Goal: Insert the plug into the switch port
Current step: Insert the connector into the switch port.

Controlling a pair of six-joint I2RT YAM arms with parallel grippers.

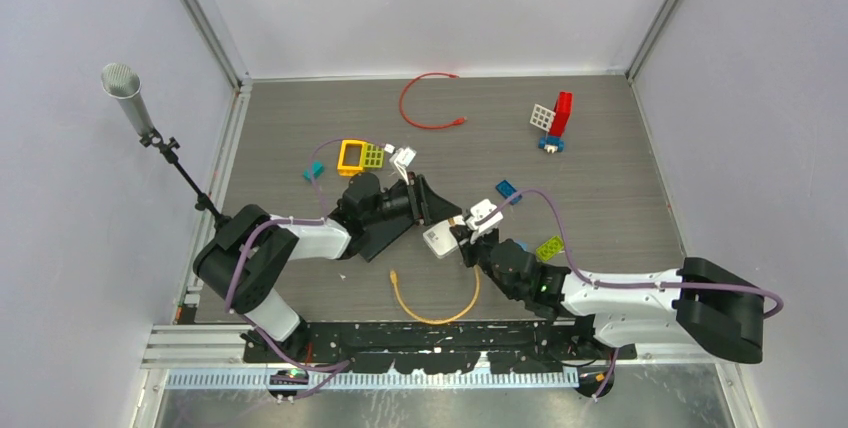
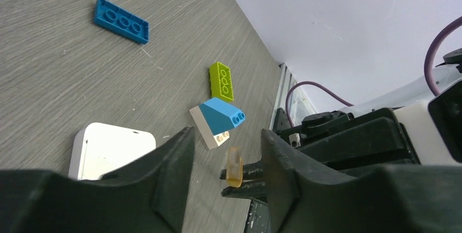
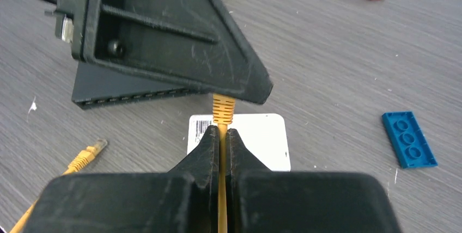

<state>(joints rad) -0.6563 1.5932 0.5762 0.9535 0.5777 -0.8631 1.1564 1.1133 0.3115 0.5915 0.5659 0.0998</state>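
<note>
Arms meet mid-table [image 1: 610, 148], tips close together. L arm [image 1: 310, 238] reaches fwd and rightward from its base, lying low over the surface. L gripper [image 1: 432, 203]: jaws part-open, one on either side of the plug [image 2: 234, 166]. The L wrist view shows a gap on each side, so no contact as far as can be seen.

Plug is off the table, clear amber w/ a ribbed yellow boot [image 3: 223, 108], close by the white switch [image 3: 256, 135] and not in any port. Switch lies flat b/w the two grippers w/ a barcode label on top. Its ports can't be made out.

R arm [image 1: 620, 293] stretches left from its base, forearm low, wrist angled twd the L gripper. R gripper [image 3: 222, 135]: jaws pinched tight on the yellow patch cable [image 3: 221, 200] right behind the boot, so the plug pokes up b/w the L jaws. Rest of the cable loops on the table near the arm bases, and its other plug [image 3: 87, 155] lies free.
</note>
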